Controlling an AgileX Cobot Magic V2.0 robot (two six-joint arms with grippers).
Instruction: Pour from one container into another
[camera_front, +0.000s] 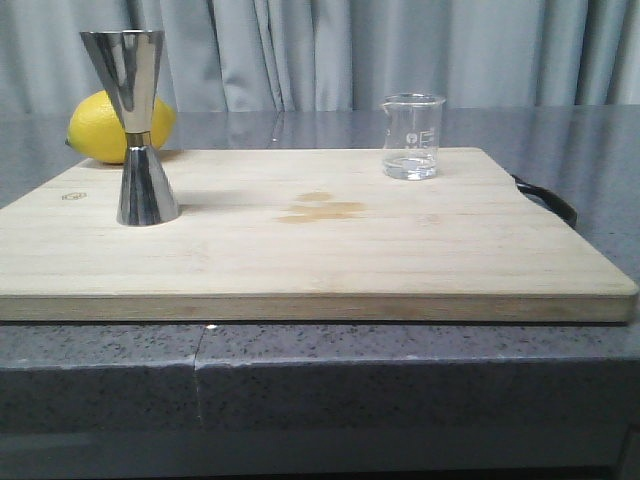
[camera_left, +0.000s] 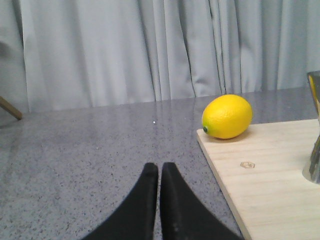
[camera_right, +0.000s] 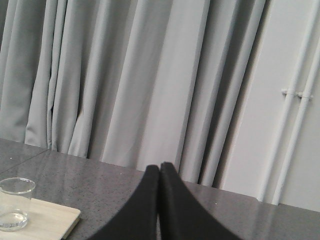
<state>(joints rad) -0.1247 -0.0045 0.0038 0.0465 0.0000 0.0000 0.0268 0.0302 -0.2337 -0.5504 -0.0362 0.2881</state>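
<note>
A small clear glass beaker (camera_front: 411, 137) with a little clear liquid stands upright at the back right of the wooden board (camera_front: 300, 250); it also shows in the right wrist view as the beaker (camera_right: 15, 203). The tall steel jigger (camera_front: 138, 127) stands upright on the board's left side, and only its edge, the jigger (camera_left: 314, 135), enters the left wrist view. Neither arm appears in the front view. My left gripper (camera_left: 159, 167) is shut and empty over the grey counter, left of the board. My right gripper (camera_right: 160, 166) is shut and empty, off to the beaker's right.
A yellow lemon (camera_front: 118, 126) lies at the board's back left corner, behind the jigger; it appears as the lemon (camera_left: 226, 116) in the left wrist view. A black strap (camera_front: 548, 196) sticks out at the board's right edge. Grey curtains hang behind the speckled counter (camera_front: 320, 350).
</note>
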